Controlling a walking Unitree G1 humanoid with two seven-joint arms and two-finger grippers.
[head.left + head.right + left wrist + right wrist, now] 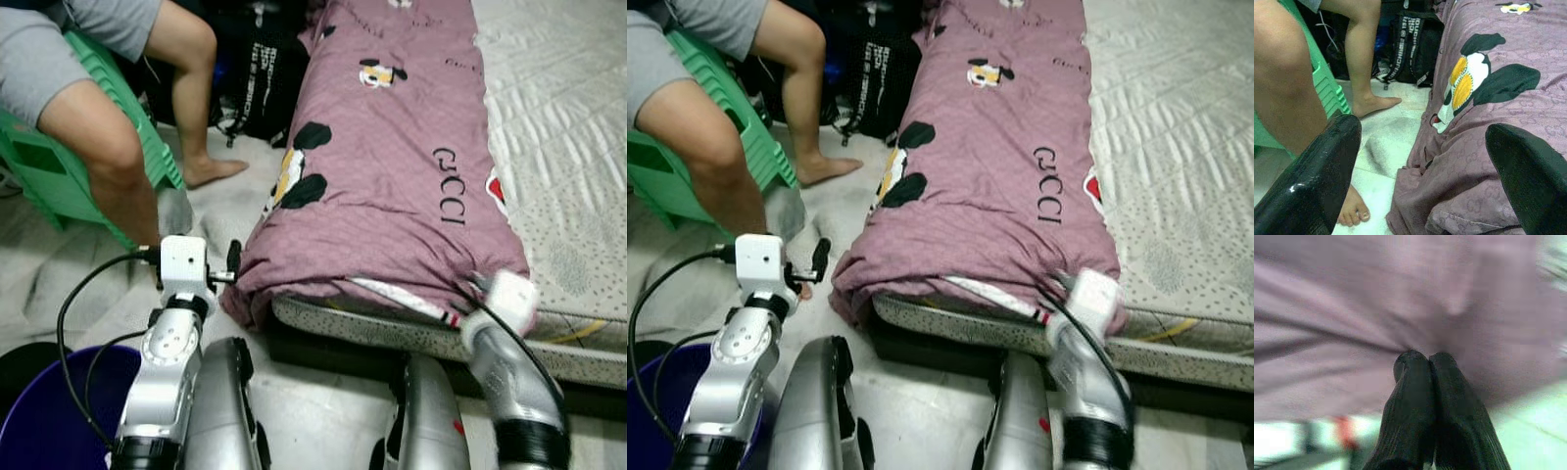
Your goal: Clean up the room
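The right gripper [1422, 363] has its two black fingers pressed together, tips pinching a fold of the mauve printed quilt [392, 166] at its near right corner. The quilt lies lengthwise along the left edge of the pale quilted mattress [558, 127], its near end draped over the mattress corner. The right arm reaches forward and up, wrist at the mattress edge.

The left gripper [1420, 161] has its fingers spread wide, hovering just beside the quilt's near left corner, not touching it. The left arm is raised, forearm upright.

A person's bare legs [118, 166] and a green plastic stool [59, 166] stand left of the mattress. A black bag [257, 78] sits behind. A purple tub [49, 411] is at the near left.
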